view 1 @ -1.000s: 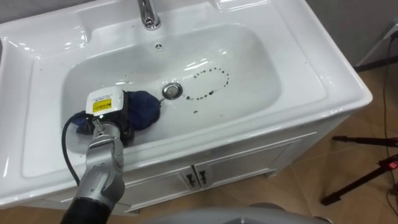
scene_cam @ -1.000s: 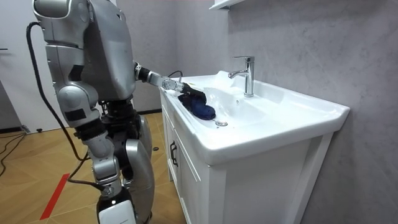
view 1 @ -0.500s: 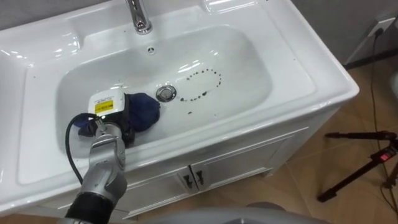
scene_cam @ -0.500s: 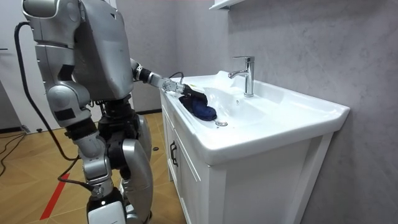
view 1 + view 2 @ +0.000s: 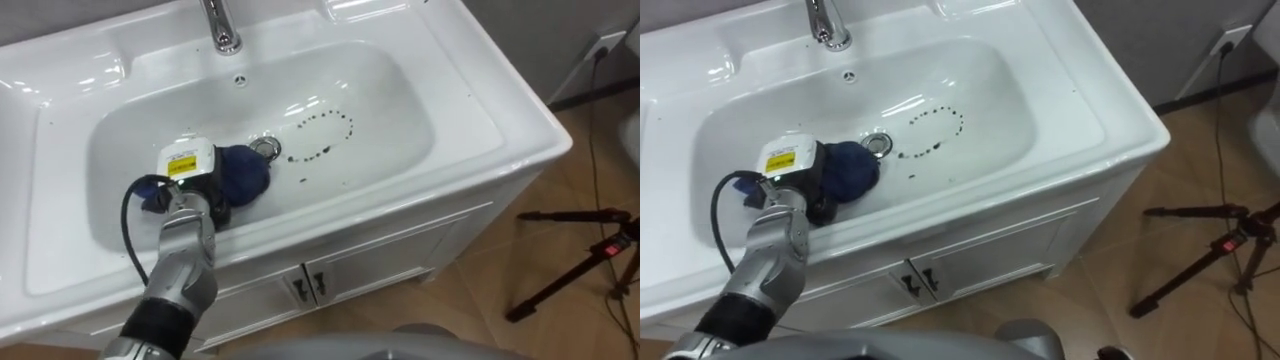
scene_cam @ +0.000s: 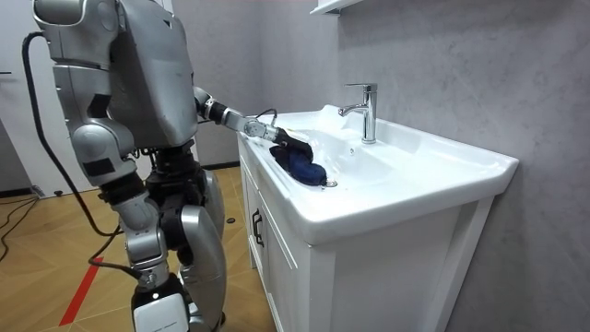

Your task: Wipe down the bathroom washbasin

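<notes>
The white basin [image 5: 420, 120] takes up the upper and middle part of the left eye view, with the chrome faucet [image 5: 221, 26] at the top edge and the round drain [image 5: 266, 148] near the centre of the bowl. The left hand [image 5: 192, 172] reaches in from the lower left and lies on the bottom of the bowl at centre left, over a dark blue cloth [image 5: 245, 173]. The cloth is bunched under and ahead of the hand, and its far edge touches the drain. The fingers are hidden beneath the back of the hand and in the cloth, so I cannot tell whether they clasp it or lie flat on it. Just right of the drain, a broken ring of dark specks [image 5: 325, 135] marks the bowl's floor, apart from the cloth. Below the basin are white cabinet doors [image 5: 390, 262]; a black tripod [image 5: 575, 262] stands on the wooden floor at lower right. In the room view the robot stands at the cabinet's front on the room view's left, arm stretched over the rim.
</notes>
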Controlling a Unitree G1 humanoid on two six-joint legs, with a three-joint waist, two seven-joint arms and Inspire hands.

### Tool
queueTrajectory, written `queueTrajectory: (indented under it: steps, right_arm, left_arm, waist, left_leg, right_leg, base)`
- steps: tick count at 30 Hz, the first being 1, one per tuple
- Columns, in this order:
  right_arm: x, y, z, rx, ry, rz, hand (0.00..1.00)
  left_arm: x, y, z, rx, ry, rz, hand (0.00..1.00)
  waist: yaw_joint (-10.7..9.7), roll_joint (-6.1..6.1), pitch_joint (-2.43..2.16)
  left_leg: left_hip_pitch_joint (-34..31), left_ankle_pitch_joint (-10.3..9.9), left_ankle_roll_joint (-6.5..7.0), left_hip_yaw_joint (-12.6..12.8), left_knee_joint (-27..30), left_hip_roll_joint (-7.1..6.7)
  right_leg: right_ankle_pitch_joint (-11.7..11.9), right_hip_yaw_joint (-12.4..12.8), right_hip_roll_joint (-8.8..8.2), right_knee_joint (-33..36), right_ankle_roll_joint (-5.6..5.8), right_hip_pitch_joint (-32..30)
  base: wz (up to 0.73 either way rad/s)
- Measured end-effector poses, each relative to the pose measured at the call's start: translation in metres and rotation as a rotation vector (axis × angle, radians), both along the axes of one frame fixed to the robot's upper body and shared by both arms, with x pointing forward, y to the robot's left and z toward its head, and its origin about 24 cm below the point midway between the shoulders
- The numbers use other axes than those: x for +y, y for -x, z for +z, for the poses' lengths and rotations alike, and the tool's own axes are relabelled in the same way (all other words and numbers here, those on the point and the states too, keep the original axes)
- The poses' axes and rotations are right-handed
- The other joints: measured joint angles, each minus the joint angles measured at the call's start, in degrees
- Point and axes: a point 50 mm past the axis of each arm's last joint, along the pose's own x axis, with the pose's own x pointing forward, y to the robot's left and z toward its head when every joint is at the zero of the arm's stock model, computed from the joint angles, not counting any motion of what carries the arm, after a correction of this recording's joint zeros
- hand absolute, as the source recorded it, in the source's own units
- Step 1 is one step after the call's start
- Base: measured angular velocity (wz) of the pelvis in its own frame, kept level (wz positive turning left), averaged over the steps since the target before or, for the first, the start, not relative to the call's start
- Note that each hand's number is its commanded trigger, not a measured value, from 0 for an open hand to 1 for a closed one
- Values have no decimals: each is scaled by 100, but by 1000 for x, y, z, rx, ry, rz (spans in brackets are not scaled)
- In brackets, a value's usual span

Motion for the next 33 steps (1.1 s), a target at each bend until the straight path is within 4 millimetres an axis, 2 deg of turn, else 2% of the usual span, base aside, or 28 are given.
queueTrajectory:
  steps: [2, 7, 13, 16, 22, 28, 33]
  right_arm:
    - [1, 0, 0, 1, -1, 0, 0]
    - [2, -2, 0, 0, 3, 22, 0]
    - [1, 1, 0, 16, 18, 26, 0]
    - [3, 2, -1, 29, 19, 40, 0]
    - [2, 8, -1, 59, 13, 44, 0]
    - [2, 1, -2, 49, 11, 48, 0]
    - [3, -3, -1, 38, 9, 52, 0]
  left_arm:
    - [-6, -2, 1, 2, 12, -15, 100]
    - [-13, -4, 2, 1, 25, -29, 100]
    - [-21, -9, 6, -16, 36, -54, 100]
    - [-26, -12, 8, -20, 57, -66, 100]
    - [-40, -21, 15, -18, 70, -121, 100]
    - [-57, -31, 27, -37, 85, -195, 100]
    - [-56, -33, 28, -38, 87, -203, 100]
  waist:
    - [-32, -6, 4]
    - [-278, -38, 20]
    - [-354, -75, 41]
    - [-452, -72, 45]
    - [-586, -55, 54]
    - [-679, -27, 81]
    - [-719, -22, 83]
  left_leg:
    - [-2, 0, 0, 17, -2, 1]
    - [9, 0, 0, 95, -2, 5]
    - [5, 0, -1, 278, -24, 7]
    - [13, 0, -1, 328, -75, 4]
    - [24, 0, -1, 333, -74, 10]
    - [-4, 0, -1, 340, -73, 17]
    - [-4, 0, -1, 338, -66, 26]
  right_leg:
    - [0, 1, 1, 0, 0, 4]
    - [-1, 44, 7, -33, -1, -3]
    - [51, 280, 48, -81, 23, -64]
    - [53, 305, 52, -88, 26, -76]
    - [57, 321, 57, -82, 24, -76]
    - [59, 321, 62, -88, 20, -88]
    - [65, 325, 74, -82, 11, -81]
  base:
    - [-2]
    - [-3]
    - [-17]
    - [-7]
    - [-1]
    - [0]
    - [0]
